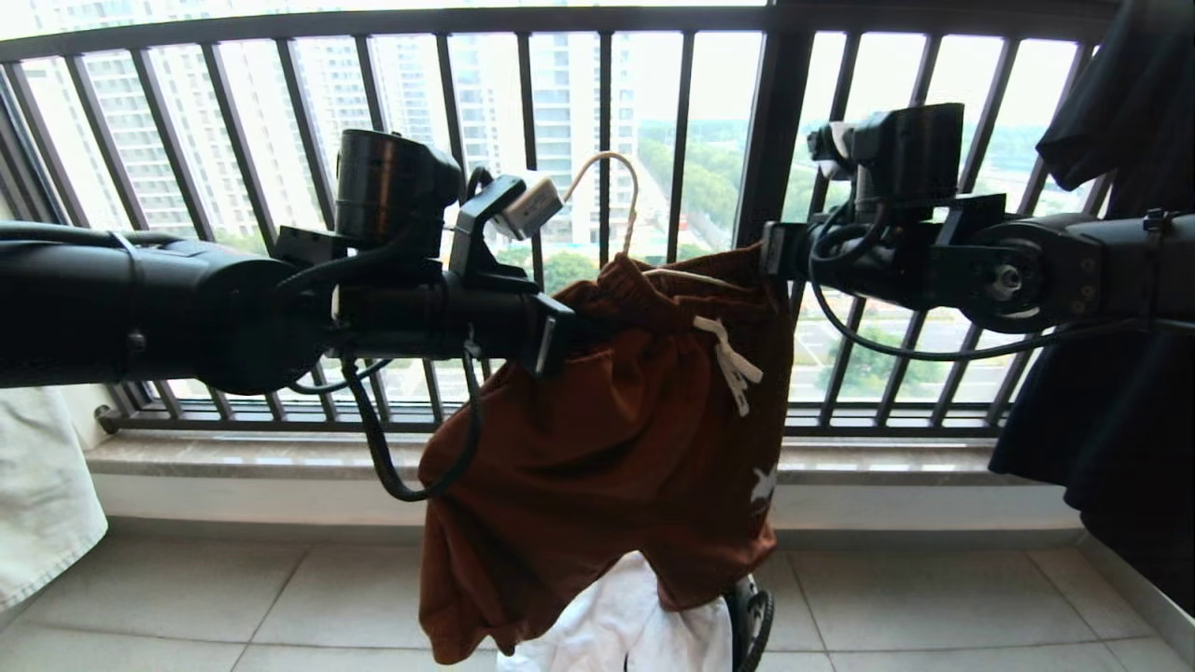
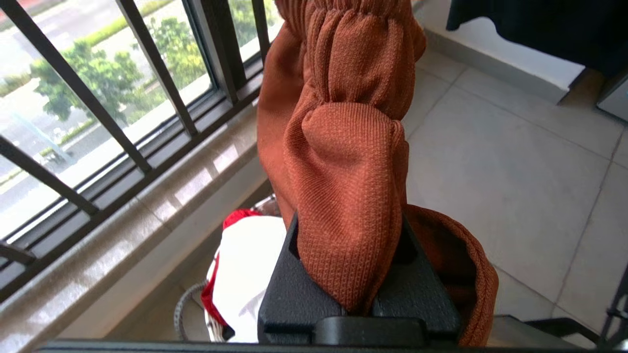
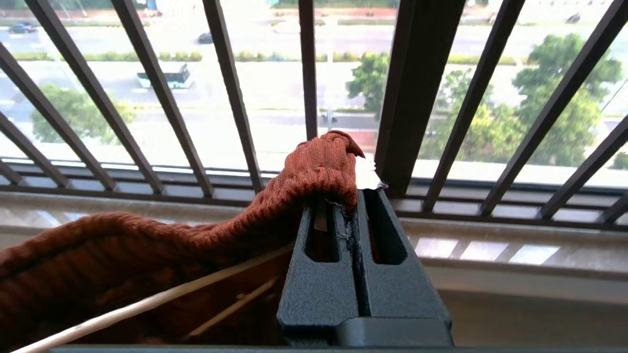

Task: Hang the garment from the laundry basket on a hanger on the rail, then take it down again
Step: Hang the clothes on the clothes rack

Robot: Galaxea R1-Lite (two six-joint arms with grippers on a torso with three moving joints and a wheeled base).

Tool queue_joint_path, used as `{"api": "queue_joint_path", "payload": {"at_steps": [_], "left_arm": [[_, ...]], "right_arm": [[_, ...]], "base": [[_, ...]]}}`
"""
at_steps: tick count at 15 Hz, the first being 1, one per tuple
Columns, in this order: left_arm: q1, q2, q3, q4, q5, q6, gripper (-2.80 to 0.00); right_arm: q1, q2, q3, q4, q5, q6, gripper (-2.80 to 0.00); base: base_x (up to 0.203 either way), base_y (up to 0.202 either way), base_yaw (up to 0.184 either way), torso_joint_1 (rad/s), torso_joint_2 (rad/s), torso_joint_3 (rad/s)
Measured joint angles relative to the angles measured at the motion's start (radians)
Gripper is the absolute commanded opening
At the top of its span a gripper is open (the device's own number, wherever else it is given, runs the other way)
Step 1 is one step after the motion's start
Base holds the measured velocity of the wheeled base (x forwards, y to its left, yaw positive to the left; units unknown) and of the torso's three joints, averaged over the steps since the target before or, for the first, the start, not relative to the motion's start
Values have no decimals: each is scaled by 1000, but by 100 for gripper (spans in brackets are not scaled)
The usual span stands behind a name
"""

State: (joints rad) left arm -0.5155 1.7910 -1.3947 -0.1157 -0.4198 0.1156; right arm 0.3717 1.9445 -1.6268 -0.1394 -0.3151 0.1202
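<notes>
I see my left gripper (image 2: 351, 306) and right gripper (image 3: 354, 206) both pinching the brown shorts (image 1: 616, 448), held up above the basket (image 1: 752, 621).

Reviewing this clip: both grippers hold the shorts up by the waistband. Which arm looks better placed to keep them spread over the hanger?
Probably right. The right gripper pinches the shorts at the waistband edge beside the hanger wire; the left gripper clamps bunched fabric.

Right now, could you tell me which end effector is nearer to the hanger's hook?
Left. The right end effector pinches the shorts at the far right end of the waistband, away from the hanger hook; the left end effector grips the waistband lower down, but nearer to it.
</notes>
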Motion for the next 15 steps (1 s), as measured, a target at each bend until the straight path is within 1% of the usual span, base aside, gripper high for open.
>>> {"api": "queue_joint_path", "payload": {"at_steps": [2,3,5,7,10,11,15], "left_arm": [[0,20,36,-130,0,-19,-280],[0,31,45,-172,0,-25,-280],[0,50,46,-193,1,-43,-280],[1,68,44,-256,3,-83,-280],[1,114,53,-450,29,-157,-280],[1,127,53,-484,43,-166,-280],[0,152,44,-492,55,-171,-280]], "right_arm": [[42,0,-51,-3,-56,-46,-280],[62,-1,-73,-7,-88,-71,-280],[106,-1,-106,-27,-143,-119,-280],[145,0,-135,-58,-188,-173,-280],[200,2,-178,-96,-240,-250,-280],[222,4,-189,-99,-256,-265,-280],[286,22,-206,-104,-284,-308,-280]], "base": [[0,0,0,0,0,0],[0,0,0,0,0,0],[0,0,0,0,0,0],[0,0,0,0,0,0],[0,0,0,0,0,0],[0,0,0,0,0,0],[0,0,0,0,0,0]]}}
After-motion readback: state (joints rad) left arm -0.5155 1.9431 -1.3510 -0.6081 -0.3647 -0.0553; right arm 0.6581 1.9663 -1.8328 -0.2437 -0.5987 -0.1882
